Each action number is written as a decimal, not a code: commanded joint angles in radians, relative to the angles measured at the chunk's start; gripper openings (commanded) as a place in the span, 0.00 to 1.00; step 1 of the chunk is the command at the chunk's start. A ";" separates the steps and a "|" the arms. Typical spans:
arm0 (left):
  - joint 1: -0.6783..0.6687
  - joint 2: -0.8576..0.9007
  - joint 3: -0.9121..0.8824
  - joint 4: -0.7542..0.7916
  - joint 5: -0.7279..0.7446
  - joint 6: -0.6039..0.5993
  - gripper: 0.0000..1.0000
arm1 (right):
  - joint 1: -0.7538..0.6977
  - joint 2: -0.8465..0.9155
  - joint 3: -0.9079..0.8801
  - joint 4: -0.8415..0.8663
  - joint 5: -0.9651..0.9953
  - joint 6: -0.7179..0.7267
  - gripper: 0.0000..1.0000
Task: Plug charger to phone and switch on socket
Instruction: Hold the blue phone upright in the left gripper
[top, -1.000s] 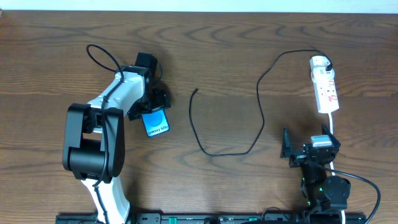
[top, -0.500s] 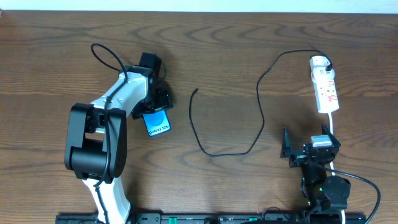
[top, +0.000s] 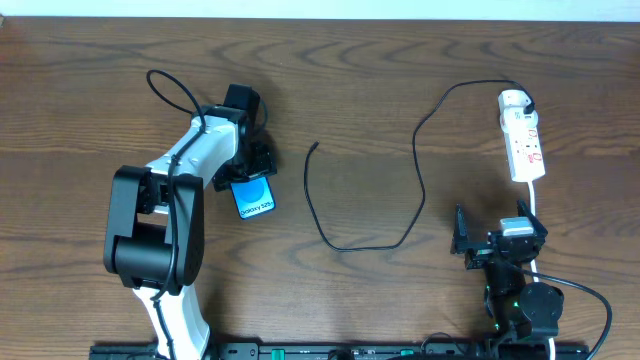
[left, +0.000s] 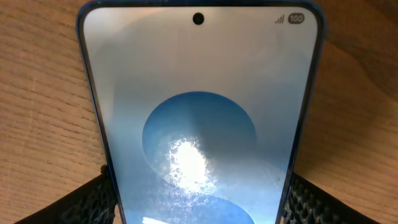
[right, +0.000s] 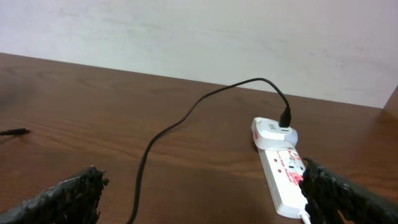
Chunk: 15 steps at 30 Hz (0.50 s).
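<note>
On the table (top: 400, 60), the left gripper (top: 248, 170) has shifted a little and drawn its jaws in narrower beside the phone (top: 255, 198), which lies flat left of centre; whether they grip it yet I cannot tell. The right gripper (top: 499, 237) waits wide and empty below the socket (top: 524, 145). The charger (top: 415, 170) cable's free end lies loose, so plugging probably comes later.

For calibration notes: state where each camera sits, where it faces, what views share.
Overhead: above the wooden table, facing straight down; left arm, right arm show.
Left wrist: close over the slim blue-screened phone; black mesh fingers flank it.
Right wrist: low, facing across toward the narrow white power strip and thin black cable; spread fingers show.
Shared: overhead also shows phone, strip, cable.
</note>
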 joint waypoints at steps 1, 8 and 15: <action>-0.006 0.097 -0.050 -0.010 -0.038 -0.005 0.74 | 0.006 -0.005 -0.002 -0.004 0.004 0.012 0.99; -0.006 0.097 -0.050 -0.011 -0.046 -0.005 0.73 | 0.006 -0.005 -0.002 -0.005 0.004 0.012 0.99; 0.003 0.089 -0.014 -0.058 -0.045 -0.005 0.73 | 0.006 -0.005 -0.002 -0.005 0.004 0.012 0.99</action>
